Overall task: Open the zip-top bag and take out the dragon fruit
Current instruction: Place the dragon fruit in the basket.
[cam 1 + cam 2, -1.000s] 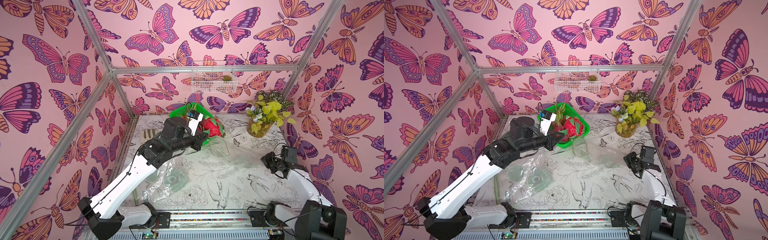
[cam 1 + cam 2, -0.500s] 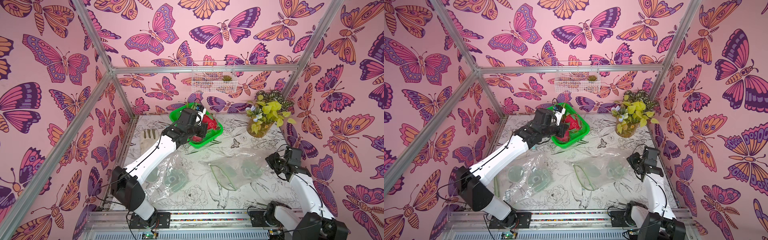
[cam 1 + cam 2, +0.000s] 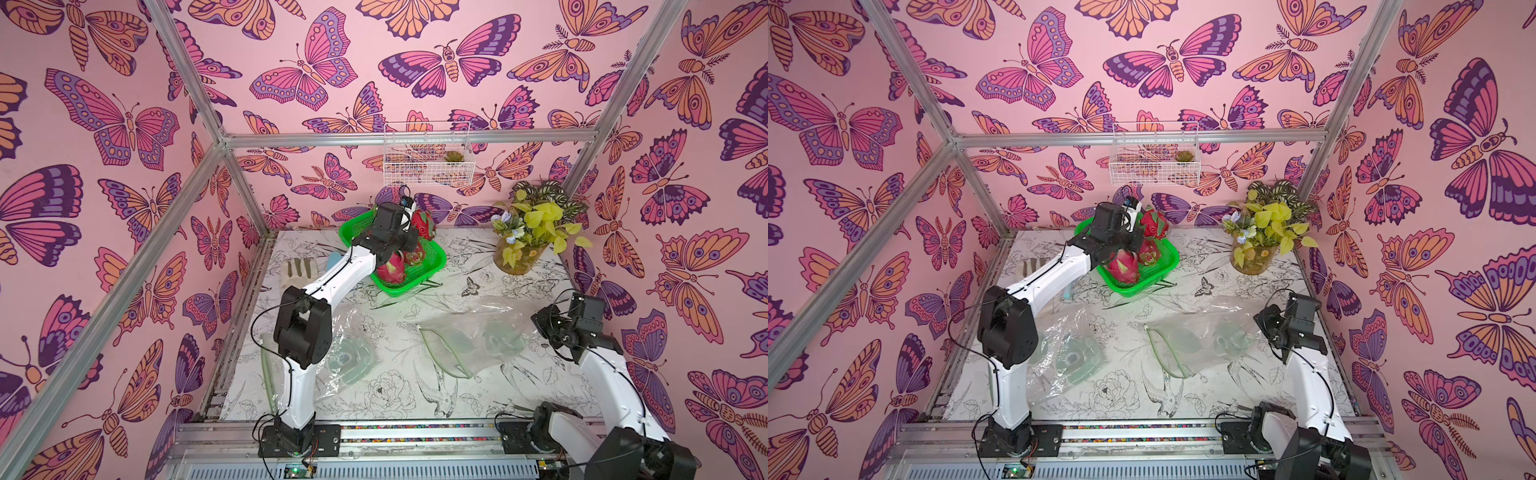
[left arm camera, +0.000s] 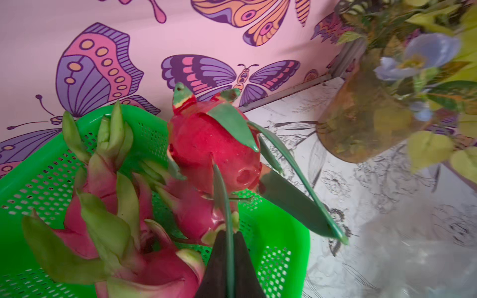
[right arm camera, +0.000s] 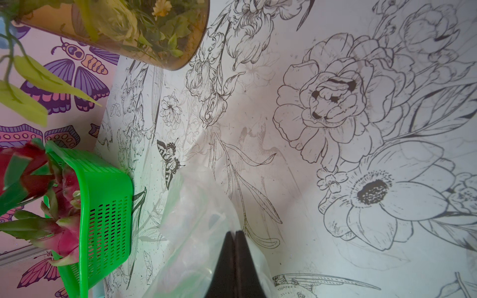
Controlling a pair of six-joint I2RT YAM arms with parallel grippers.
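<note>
1. The red-pink oval dragon fruit, glossy with long green-tipped scales, sits at the far end of the green perforated plastic basket, above the fruit beneath; whether it rests on them I cannot tell.
2. The left hand is pinched tight on 1 thin green scale of it.
3. In the basket lie 3 paler pink fruits with leafy green tips.
4. The clear plastic zip-top bag lies on the white flower-printed counter, its green-edged mouth gaping; the right hand, fingers pressed together, nips its edge.
5. A crumpled second clear bag lies under the left arm's elbow.
6. A potted yellow-green plant stands near the far right corner, apart from the basket.
</note>
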